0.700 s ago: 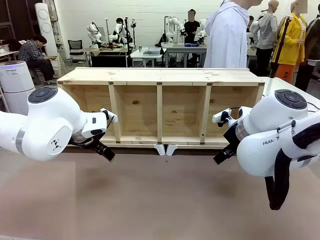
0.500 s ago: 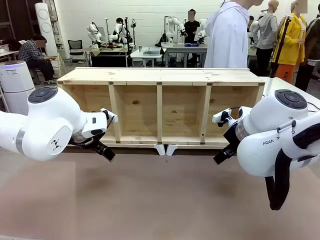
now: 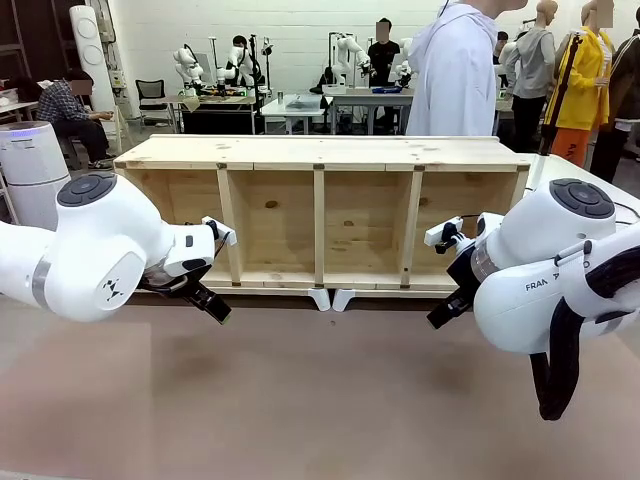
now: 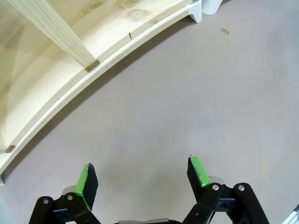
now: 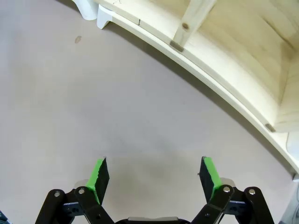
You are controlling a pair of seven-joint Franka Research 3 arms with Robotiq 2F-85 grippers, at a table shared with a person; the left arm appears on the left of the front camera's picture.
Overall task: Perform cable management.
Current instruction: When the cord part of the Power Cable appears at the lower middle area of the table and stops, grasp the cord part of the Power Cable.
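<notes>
Left jaws and right jaws stand wide, holding nothing, over the desk (image 4: pixel 187 93); wooden shelf (image 3: pixel 320 152) lies ahead. Keep them wide until straddling the cable.

table (image 3: pixel 320 400): grey-brown | wooden shelf unit (image 3: pixel 320 215) along far side

Front camera faces the wooden shelf (image 3: pixel 320 152); both wrist cameras closely view its base.

It was a robotics lab: a white left arm (image 3: pixel 95 250) and right arm (image 3: pixel 550 270) flanked a wooden shelf unit (image 3: pixel 320 160) on a table (image 3: pixel 320 400), with workbenches (image 3: pixel 300 105) and a seated person (image 3: pixel 72 112) behind.
</notes>
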